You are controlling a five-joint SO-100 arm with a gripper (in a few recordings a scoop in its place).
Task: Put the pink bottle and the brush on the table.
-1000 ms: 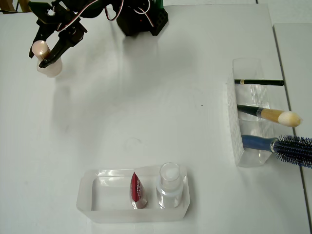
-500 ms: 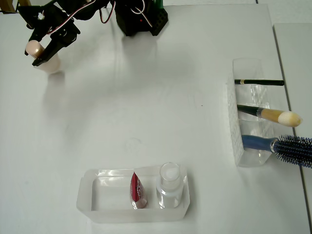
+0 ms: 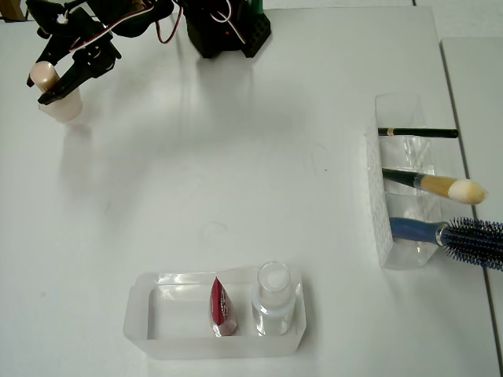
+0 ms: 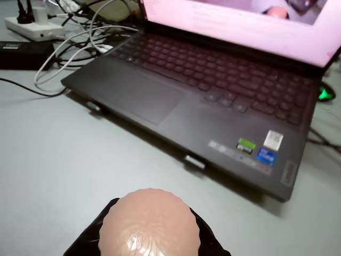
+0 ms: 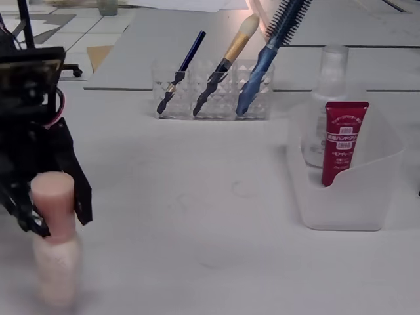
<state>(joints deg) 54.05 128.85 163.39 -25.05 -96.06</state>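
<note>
Office or lab bench setting: an open laptop [image 4: 213, 101] is sitting ahead of the jaws, cables [image 4: 80, 40] and a power strip [image 4: 32, 25] are lying beyond it, on a white table [image 3: 236, 181].

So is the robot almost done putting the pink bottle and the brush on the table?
About halfway. The pink bottle is out of its bin, upright at the table's left side, with the gripper clamped on its cap. The brush sits in the clear holder, untouched, so it comes next.
</note>
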